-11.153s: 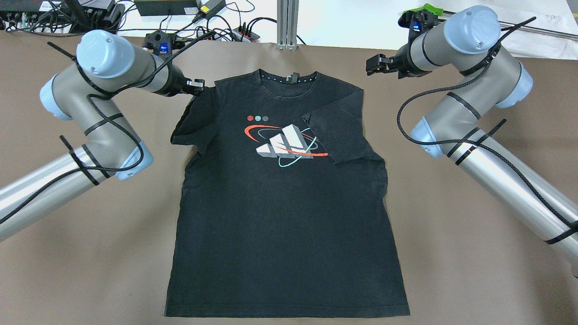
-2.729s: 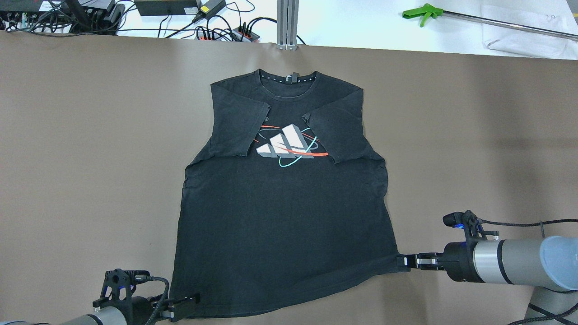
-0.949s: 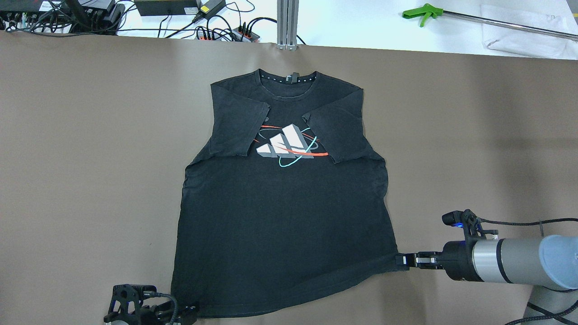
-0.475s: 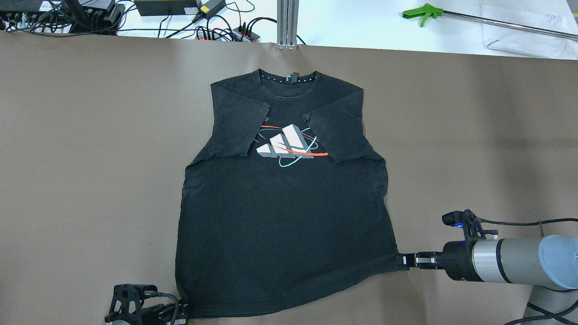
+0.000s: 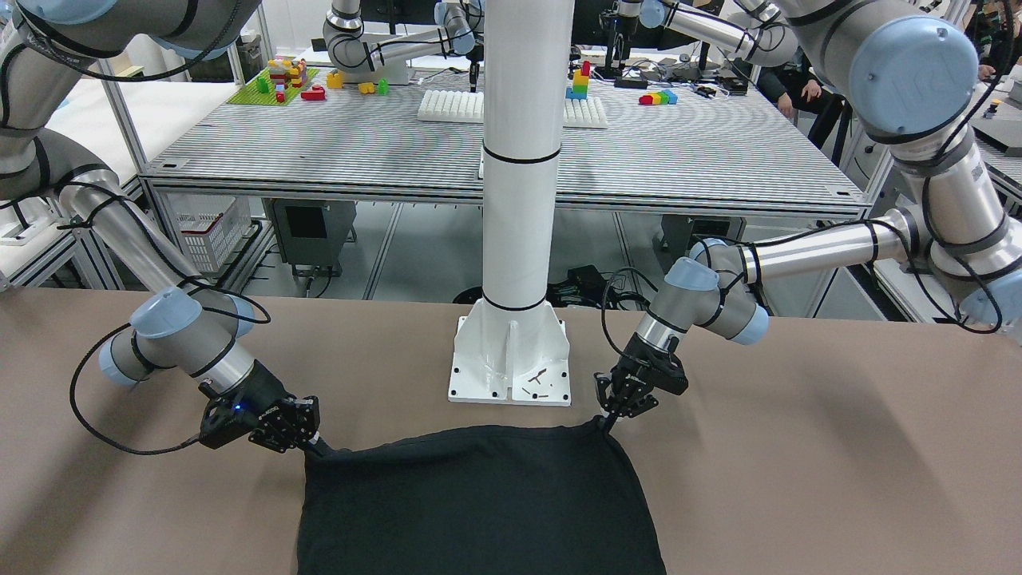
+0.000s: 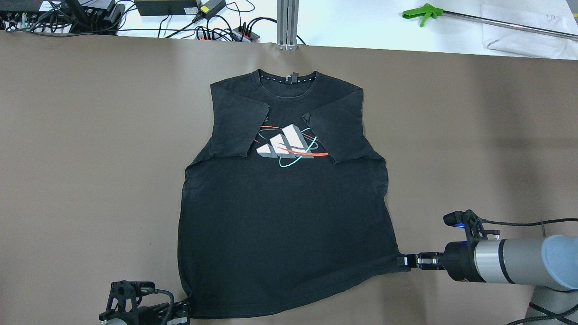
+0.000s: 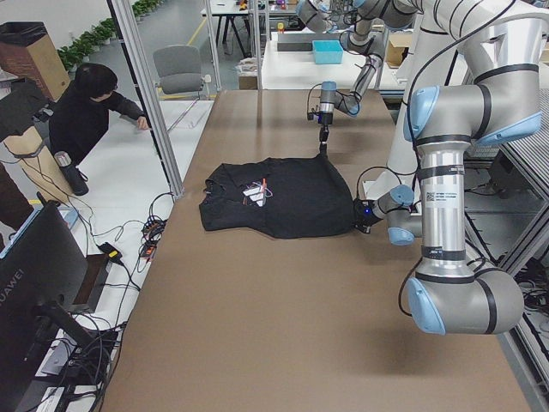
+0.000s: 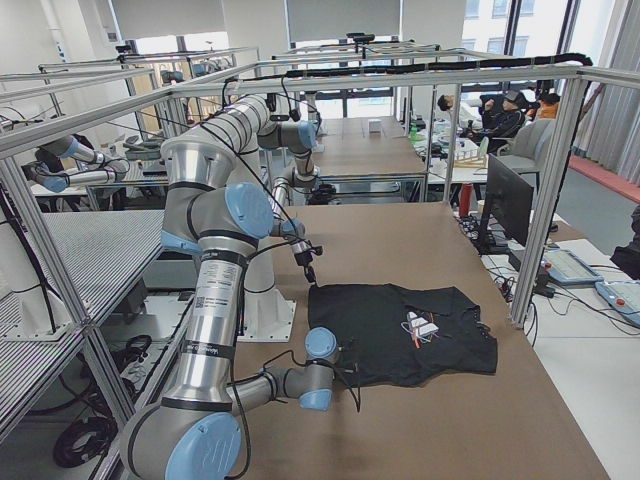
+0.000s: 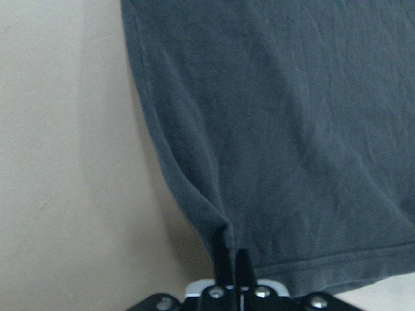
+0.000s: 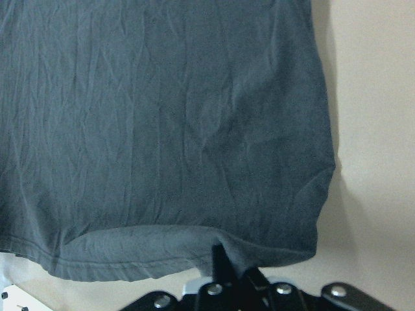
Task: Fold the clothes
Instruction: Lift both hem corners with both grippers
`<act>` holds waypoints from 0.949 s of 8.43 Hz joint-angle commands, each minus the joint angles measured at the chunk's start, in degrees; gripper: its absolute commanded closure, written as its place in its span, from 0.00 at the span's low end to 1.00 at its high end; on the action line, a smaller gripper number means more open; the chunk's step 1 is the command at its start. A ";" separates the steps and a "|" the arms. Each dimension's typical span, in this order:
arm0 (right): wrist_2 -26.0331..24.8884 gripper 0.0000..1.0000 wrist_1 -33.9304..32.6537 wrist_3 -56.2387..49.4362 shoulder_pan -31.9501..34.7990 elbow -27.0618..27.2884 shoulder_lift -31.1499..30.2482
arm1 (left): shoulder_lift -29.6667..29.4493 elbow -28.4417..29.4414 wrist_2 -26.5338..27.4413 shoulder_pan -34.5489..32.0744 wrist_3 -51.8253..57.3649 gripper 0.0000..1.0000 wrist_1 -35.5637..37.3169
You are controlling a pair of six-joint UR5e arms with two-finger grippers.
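**A:** Two corners are being pinched: the left fingers [image 6: 186,310] are clamping one end of the hem [image 6: 280,309], the right fingers [image 6: 402,261] the other, each pair closed on cloth.

**B:** Where is the shirt [image 6: 280,216] lying?

**A:** It is lying flat on the desk [image 6: 90,158], stretching away ahead of both pairs, sleeves [image 6: 235,126] tucked inward, collar [image 6: 289,85] at the end farthest from them.

**B:** So they are probably starting the fold toward the collar. How should they be going about it?

**A:** Rising together, I am thinking, holding the hem between them taut and level. The right fingers are sitting further forward than the left, so evening that out is worth doing. Carrying the hem high is sparing the tucked sleeves a dragging.
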 commanded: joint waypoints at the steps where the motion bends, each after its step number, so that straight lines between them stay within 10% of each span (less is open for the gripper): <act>1: 1.88 1.00 1.73 0.18 0.55 5.08 -3.76 | -0.19 -6.52 -4.49 -1.60 0.21 1.00 -3.00; 6: 7.50 1.00 14.09 8.67 0.29 5.02 -5.63 | 7.25 -7.17 -23.64 -9.44 4.52 1.00 -29.59; 8: 14.07 1.00 29.33 16.84 0.28 4.93 -8.77 | 8.51 -7.08 -31.99 -9.53 4.61 1.00 -37.53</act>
